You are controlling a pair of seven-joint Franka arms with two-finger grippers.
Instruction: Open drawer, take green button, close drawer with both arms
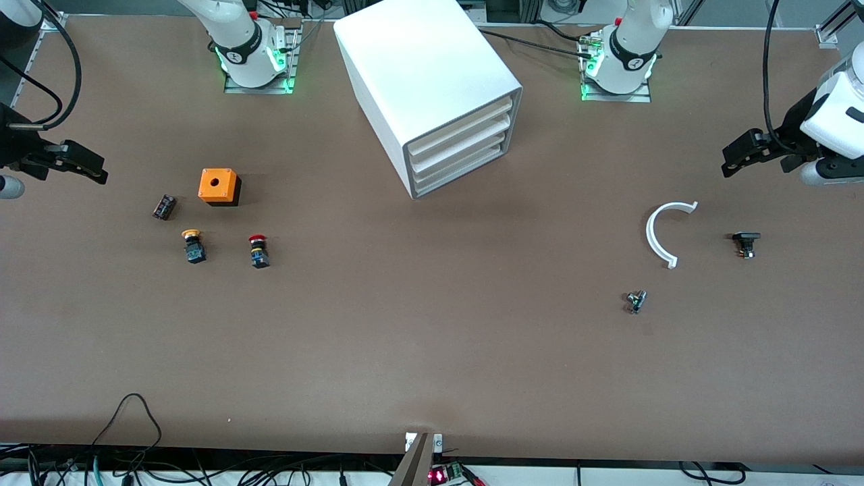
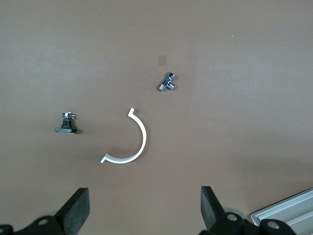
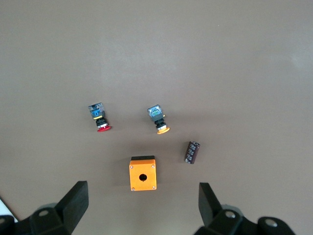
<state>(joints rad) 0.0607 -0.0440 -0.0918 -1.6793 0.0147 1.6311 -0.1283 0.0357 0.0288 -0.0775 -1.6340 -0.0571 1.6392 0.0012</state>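
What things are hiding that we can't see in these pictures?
- Green-capped button: in no view; the white box cabinet's stacked drawers are shut, the bottommost drawer included, so their contents stay hidden.
- Right gripper: front view's edge cuts off its arm.
- Left gripper: front view's edge cuts off part of its arm.
- Small shiny metal fitting: too small to identify.

Robotics laboratory. Two arm bases [image 1: 256,57] are bolted to a brown desk [image 1: 432,351]. Loose cables [image 1: 135,459] and aluminium framing [image 1: 827,34] line its edges.
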